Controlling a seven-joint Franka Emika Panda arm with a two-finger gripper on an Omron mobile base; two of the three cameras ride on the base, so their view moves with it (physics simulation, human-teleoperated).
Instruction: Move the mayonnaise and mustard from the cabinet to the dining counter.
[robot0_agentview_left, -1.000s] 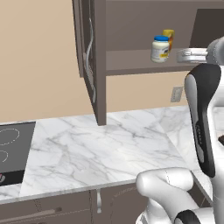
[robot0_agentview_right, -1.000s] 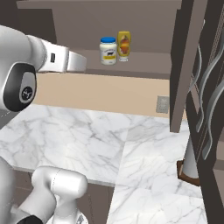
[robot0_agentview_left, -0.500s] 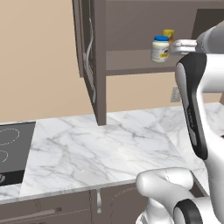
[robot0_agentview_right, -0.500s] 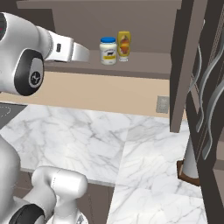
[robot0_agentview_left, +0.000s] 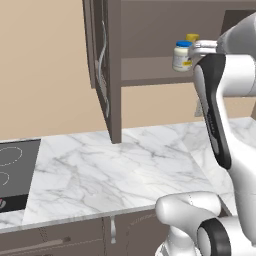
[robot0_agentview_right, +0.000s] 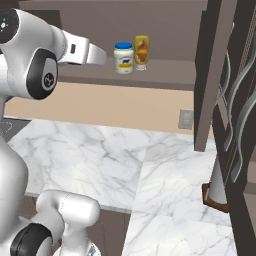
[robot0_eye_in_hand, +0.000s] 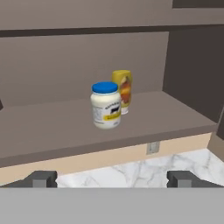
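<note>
— Sitting near the shelf's front edge in the cabinet (robot0_eye_in_hand: 188, 65), the mayonnaise (robot0_eye_in_hand: 105, 105) has the mustard (robot0_eye_in_hand: 123, 89) just behind, almost touching.

— And the gripper (robot0_eye_in_hand: 111, 179)?

— Spread wide, short of the shelf. A careless reach for the jar could topple that bottle.

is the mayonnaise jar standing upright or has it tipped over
Upright. The mayonnaise stands on its base on the cabinet shelf, blue lid on top, with the mustard also standing just behind it.
</note>
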